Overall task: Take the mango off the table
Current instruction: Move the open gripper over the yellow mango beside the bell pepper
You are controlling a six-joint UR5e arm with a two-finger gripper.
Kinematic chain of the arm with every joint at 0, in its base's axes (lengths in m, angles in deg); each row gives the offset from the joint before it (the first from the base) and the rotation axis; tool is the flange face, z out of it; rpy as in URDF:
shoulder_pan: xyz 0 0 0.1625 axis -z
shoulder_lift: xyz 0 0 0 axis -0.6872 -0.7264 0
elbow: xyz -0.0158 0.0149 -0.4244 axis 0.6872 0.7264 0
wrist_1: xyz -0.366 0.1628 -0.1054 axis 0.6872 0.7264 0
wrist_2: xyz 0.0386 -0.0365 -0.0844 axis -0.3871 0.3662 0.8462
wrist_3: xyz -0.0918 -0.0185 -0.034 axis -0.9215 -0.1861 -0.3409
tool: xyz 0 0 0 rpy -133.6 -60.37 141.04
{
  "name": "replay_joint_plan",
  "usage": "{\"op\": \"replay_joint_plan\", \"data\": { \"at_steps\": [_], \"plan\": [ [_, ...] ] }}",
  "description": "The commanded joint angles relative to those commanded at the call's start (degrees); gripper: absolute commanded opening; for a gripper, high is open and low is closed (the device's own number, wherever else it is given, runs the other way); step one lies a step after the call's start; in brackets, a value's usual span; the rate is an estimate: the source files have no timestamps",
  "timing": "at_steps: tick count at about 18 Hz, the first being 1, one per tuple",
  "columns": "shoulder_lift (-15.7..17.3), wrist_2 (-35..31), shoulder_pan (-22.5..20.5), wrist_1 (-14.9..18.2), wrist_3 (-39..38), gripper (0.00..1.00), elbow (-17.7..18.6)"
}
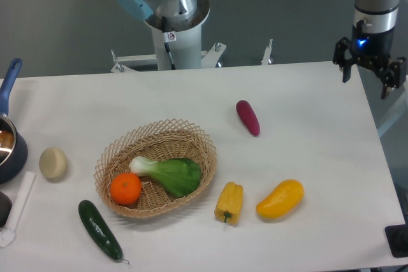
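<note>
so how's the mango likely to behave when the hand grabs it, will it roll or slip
The mango looks smooth and glossy, so it may slip between the fingers. Its rounded, slightly curved body lies flat on the table, so it could rock or roll if nudged sideways. It looks firm, probably not floppy.

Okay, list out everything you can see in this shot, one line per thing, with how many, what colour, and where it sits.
mango: one, yellow-orange, front right of the table
yellow pepper: one, yellow, just left of the mango
purple eggplant: one, purple, middle of the table toward the back
basket: one, tan wicker, centre left
orange: one, orange, inside the basket at its front left
bok choy: one, green with white stem, inside the basket
cucumber: one, dark green, front left, outside the basket
pale round item: one, cream, left of the basket
pot: one, dark with blue handle, left edge, partly cut off
table: one, white
gripper: one, black, fingers apart, above the table's back right corner, holding nothing
</note>
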Motion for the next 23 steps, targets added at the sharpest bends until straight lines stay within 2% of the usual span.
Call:
{"op": "replay_joint_plan", "data": {
  "at_steps": [6, 9, 12, 14, 18, 23],
  "plan": [
    [-0.61, 0.09, 2.37, -0.35, -0.96, 1.0, -0.53],
    [-1.84, 0.18, 4.03, -1.93, -4.56, 1.0, -0.53],
    [-4.39, 0.18, 6.67, -5.0, -11.04, 1.0, -1.14],
    [-5.79, 0.09, 7.99, -5.1, -15.1, 1.0, -2.81],
    [-7.82, 0.17, 10.36, -5.18, -23.27, 1.0, -3.78],
    [-12.47, 0.53, 13.97, -6.77, -28.02, 1.0, -6.06]
  ]
}}
